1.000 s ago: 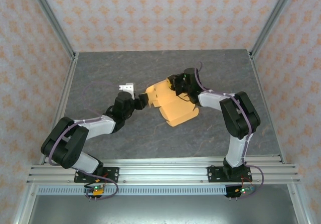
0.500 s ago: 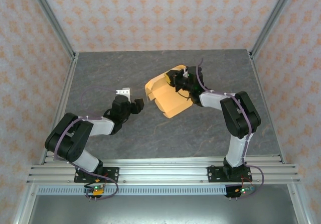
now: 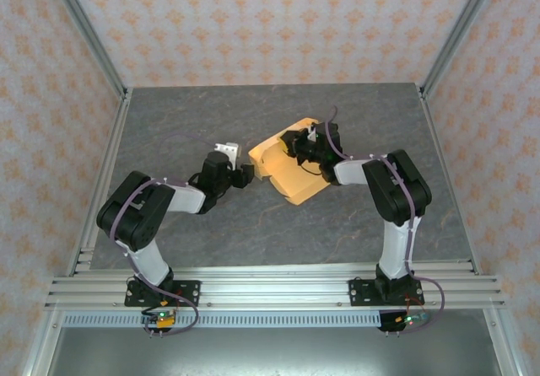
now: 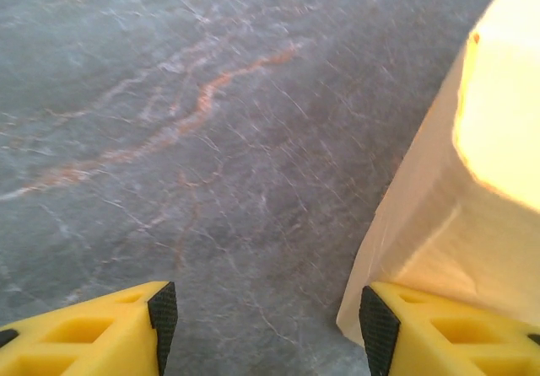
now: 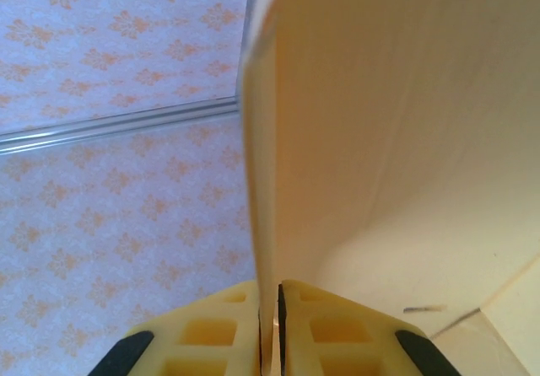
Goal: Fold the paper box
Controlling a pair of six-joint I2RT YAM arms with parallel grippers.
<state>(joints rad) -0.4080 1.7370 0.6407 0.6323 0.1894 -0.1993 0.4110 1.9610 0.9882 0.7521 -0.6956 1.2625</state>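
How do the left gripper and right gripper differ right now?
The left gripper is open and empty; the right gripper is shut on a panel of the paper box. The left gripper faces the table beside the box; the right gripper faces the wall. Both have yellow fingers.

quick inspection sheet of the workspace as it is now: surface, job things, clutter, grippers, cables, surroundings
surface: grey marbled table, bare around the work
job's things: paper box, orange-tan, part-folded, mid-table between the arms
clutter: nothing seen
grippers: left gripper jaws open, nothing between them, box edge beside its right finger; right gripper jaws shut on a thin panel of the box
cables: purple cables run along both arms, clear of the box
surroundings: patterned walls, aluminium frame rail at the near edge
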